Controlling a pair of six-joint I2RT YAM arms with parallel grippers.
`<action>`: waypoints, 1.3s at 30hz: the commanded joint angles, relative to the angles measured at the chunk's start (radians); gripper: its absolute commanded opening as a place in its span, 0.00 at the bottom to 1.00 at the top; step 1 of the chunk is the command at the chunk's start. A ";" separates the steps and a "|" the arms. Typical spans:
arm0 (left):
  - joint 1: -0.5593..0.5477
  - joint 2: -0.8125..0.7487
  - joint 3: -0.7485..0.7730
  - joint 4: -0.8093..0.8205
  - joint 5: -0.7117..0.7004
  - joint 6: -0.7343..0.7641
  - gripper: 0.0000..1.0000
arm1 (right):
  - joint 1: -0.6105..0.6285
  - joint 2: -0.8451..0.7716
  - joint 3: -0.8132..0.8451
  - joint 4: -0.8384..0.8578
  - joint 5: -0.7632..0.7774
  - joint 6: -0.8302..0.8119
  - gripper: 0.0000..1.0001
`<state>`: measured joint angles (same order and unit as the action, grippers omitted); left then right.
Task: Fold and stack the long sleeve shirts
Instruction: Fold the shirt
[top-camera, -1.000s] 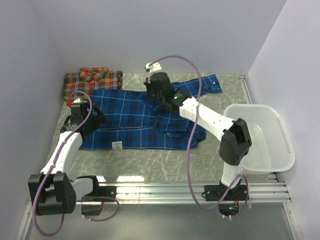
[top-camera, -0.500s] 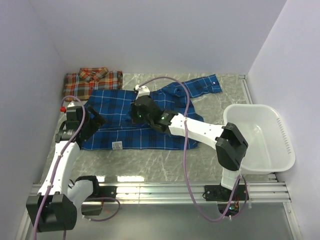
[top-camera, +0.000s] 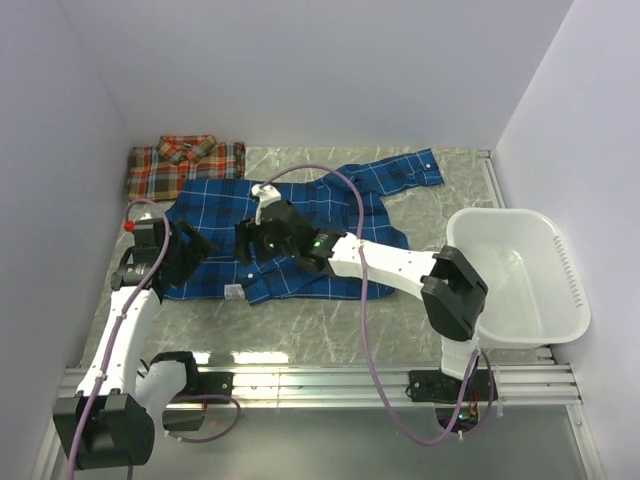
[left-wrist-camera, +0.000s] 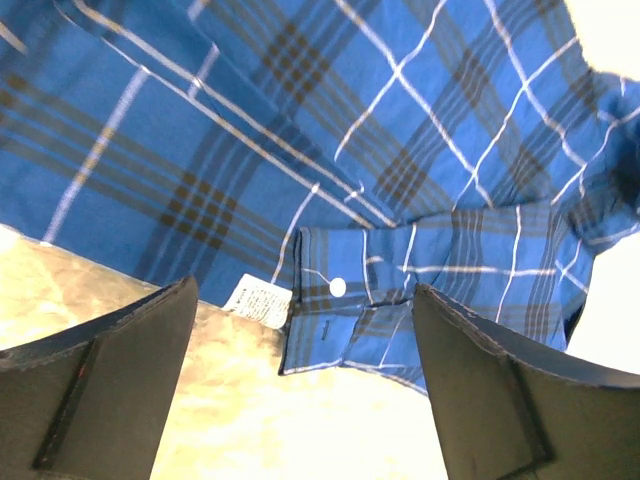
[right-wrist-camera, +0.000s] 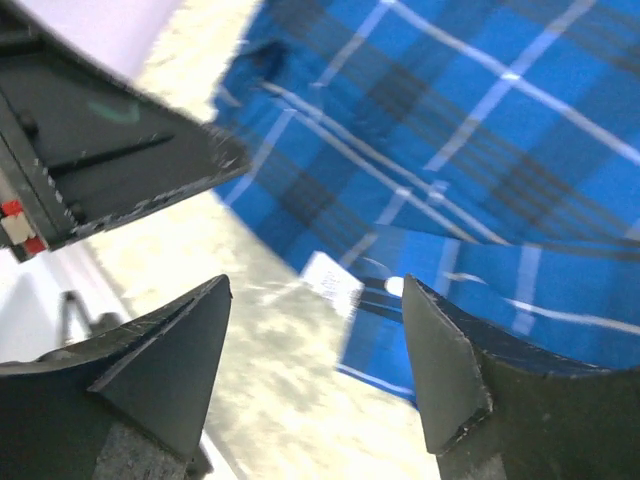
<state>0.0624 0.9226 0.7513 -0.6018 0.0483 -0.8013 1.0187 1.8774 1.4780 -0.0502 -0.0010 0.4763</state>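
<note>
The blue plaid long sleeve shirt (top-camera: 320, 215) lies spread on the marble table, one sleeve (top-camera: 415, 170) stretching to the back right. Its buttoned cuff (left-wrist-camera: 345, 320) and a white label (left-wrist-camera: 258, 300) lie at the front edge. My right gripper (top-camera: 246, 243) hovers open over that front left part, with nothing between its fingers (right-wrist-camera: 316, 282). My left gripper (top-camera: 192, 244) stands open at the shirt's left edge, also empty (left-wrist-camera: 305, 290), facing the cuff. The red-orange plaid shirt (top-camera: 185, 165) lies folded in the back left corner.
A white plastic basket (top-camera: 520, 213) stands at the right, beside the right arm's base. Walls close in the left, back and right sides. A metal rail (top-camera: 340, 380) runs along the table's near edge.
My right gripper has travelled left and toward the front across the blue shirt, bringing cloth with it, then opened and let go. The left gripper shifted slightly and stayed open.
</note>
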 joint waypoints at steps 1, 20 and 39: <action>0.002 0.024 -0.042 0.055 0.096 -0.012 0.94 | -0.035 -0.113 -0.015 -0.080 0.139 -0.080 0.77; -0.263 0.404 -0.046 0.301 -0.019 -0.102 0.74 | -0.374 -0.616 -0.686 -0.011 0.141 0.074 0.90; -0.314 0.479 -0.067 0.335 -0.064 -0.105 0.58 | -0.614 -0.695 -0.907 0.042 -0.177 0.234 0.87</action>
<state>-0.2398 1.3926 0.6846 -0.3058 -0.0051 -0.9043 0.4255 1.2118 0.5896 -0.0517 -0.1272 0.6796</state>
